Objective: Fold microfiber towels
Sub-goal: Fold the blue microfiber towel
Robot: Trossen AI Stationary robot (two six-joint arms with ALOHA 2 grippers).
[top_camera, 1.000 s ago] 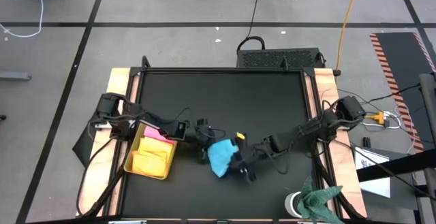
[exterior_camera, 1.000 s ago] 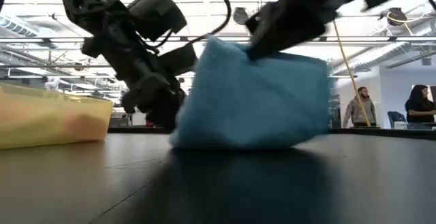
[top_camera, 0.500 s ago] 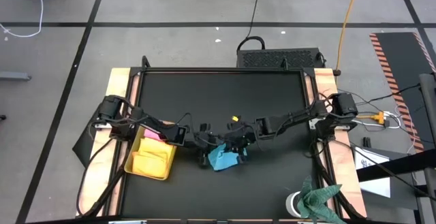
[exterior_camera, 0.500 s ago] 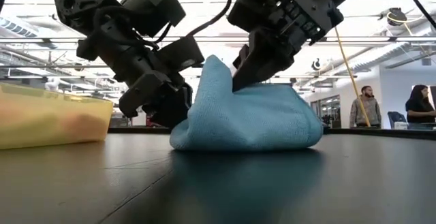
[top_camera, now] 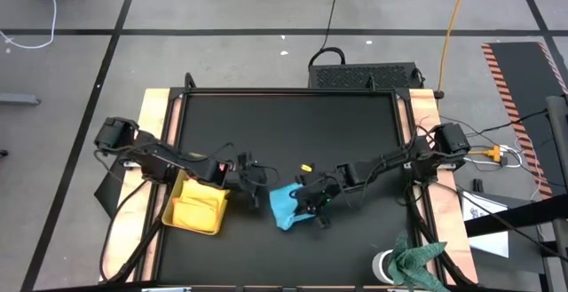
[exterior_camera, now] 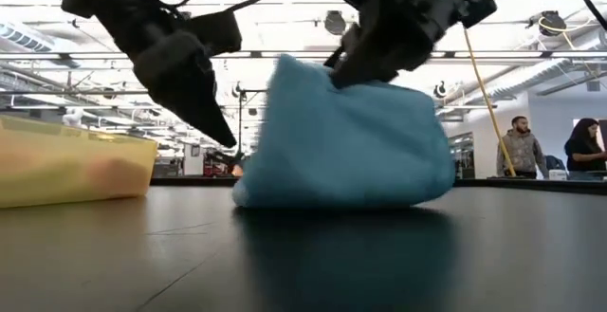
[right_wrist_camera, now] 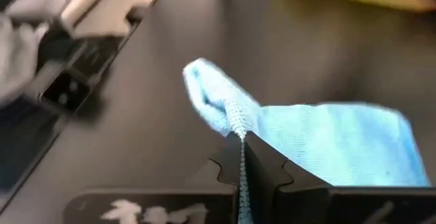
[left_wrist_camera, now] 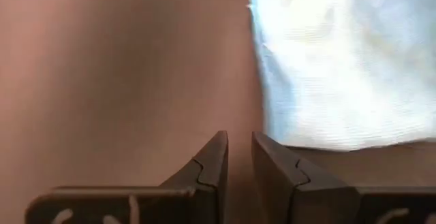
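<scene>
The light blue towel (top_camera: pixel 286 205) sits bunched near the middle front of the black bench (top_camera: pixel 293 132), one edge lifted so the cloth stands in a soft hump instead of lying flat. That edge is up because the right hand (right_wrist_camera: pixel 242 157) has its two fingers clamped on it, the hem running straight between them; from above, this hand (top_camera: pixel 312 205) is at the towel's right side, touching it. I'd say the edge is being carried over to make a fold. The left hand (left_wrist_camera: pixel 238 157) hangs just beside the towel's left side, apart from it, fingers nearly together and gripping nothing. Beyond it, near the bench's left edge, a yellow tray (top_camera: pixel 194 204) holds yellow and pink cloths. A dark green cloth (top_camera: pixel 417 261) lies at the front right corner. Two people (exterior_camera: pixel 517 148) stand in the room beyond
</scene>
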